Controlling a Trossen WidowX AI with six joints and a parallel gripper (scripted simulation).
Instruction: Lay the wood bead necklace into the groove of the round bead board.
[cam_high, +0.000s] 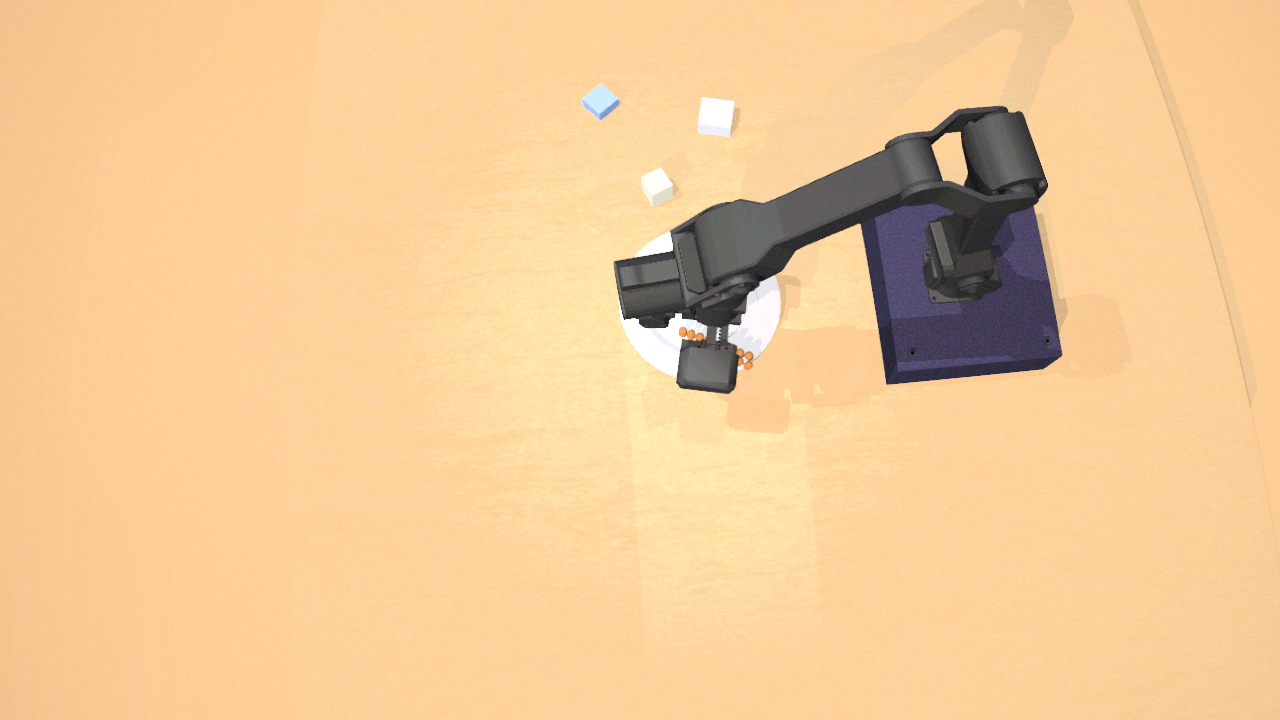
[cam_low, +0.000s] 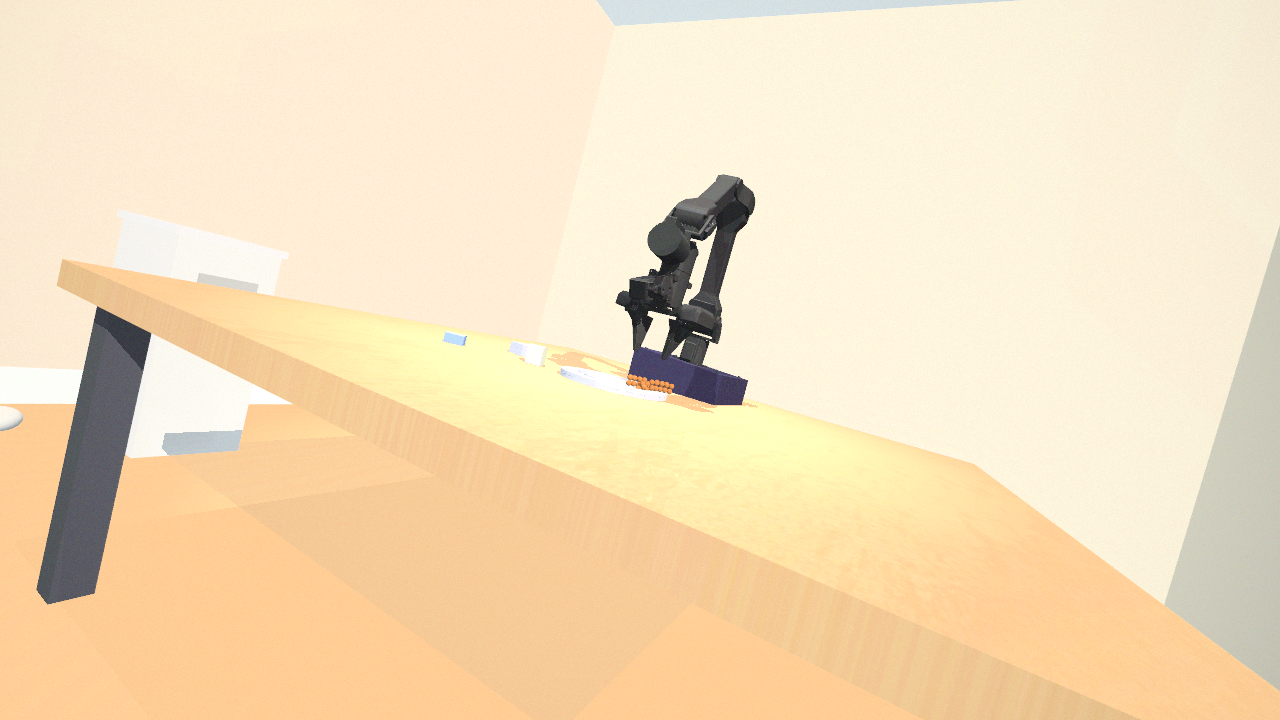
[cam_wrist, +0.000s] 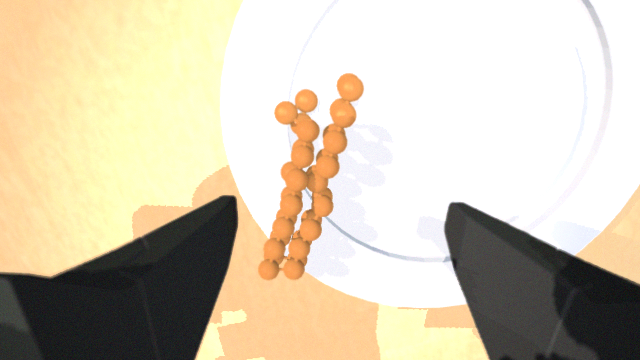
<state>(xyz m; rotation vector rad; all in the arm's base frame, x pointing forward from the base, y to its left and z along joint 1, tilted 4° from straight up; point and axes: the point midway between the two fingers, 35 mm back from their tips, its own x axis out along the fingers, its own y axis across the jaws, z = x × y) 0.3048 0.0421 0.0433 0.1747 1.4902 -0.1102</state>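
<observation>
The necklace of orange beads (cam_high: 748, 356) (cam_low: 646, 384) (cam_wrist: 335, 142) lies bunched in two long rows, stacked in places, across one side of the white round board (cam_high: 637, 331) (cam_low: 572, 373) (cam_wrist: 260, 100). In the wrist view it crosses the thin groove line, and its lower end reaches the board's rim. My gripper (cam_low: 651, 353) (cam_wrist: 342, 202) is open and empty, above the necklace and board. In the wrist view the beads show between the fingertips, closer to the left one. In the top view the arm hides part of both board and necklace.
A blue block (cam_high: 600, 101) (cam_low: 454, 338), a white block (cam_high: 716, 116) (cam_low: 516, 347) and a smaller cream block (cam_high: 657, 186) (cam_low: 535, 354) sit beyond the board. The dark purple arm base (cam_high: 966, 340) (cam_low: 716, 385) is right of the board in the top view.
</observation>
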